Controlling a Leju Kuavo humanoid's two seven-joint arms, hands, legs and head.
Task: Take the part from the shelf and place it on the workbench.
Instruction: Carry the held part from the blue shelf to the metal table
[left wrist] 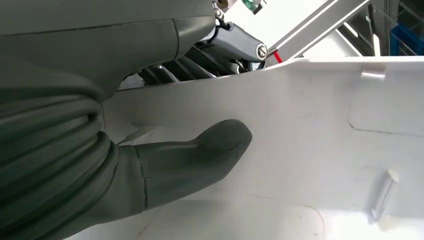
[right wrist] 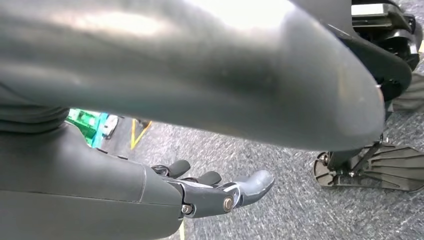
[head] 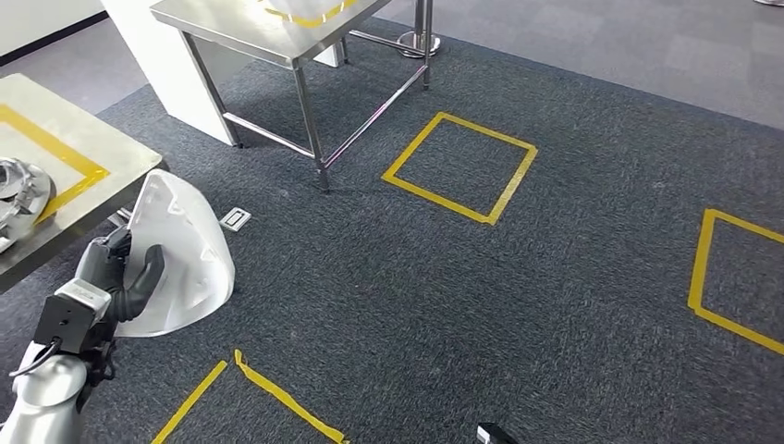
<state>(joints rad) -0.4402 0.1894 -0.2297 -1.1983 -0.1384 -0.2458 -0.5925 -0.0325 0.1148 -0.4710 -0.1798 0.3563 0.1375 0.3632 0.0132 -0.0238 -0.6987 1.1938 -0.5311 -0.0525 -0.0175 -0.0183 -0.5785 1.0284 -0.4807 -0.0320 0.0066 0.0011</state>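
Left hand (head: 118, 270), at 8 o'clock: grips large white moulded plastic shell part (head: 180, 254) by its edge, above carpet. Right hand (right wrist: 220, 192): empty, fingers loosely extended. Risk: shell pivots loose; steel tabletop (head: 88, 190) corner close by.

In the head view, the white part (head: 180, 254) hides the left hand's fingers (head: 143, 273) behind its shell, apart from the thumb. The metal piece (head: 17, 196) on the workbench (head: 69, 199) is cut off by the left edge. A table (head: 268, 28) is cropped at the top, as is a yellow floor square (head: 735, 277) at the right. In the right wrist view the thumb (right wrist: 200, 65) is blurred, covering much behind it.
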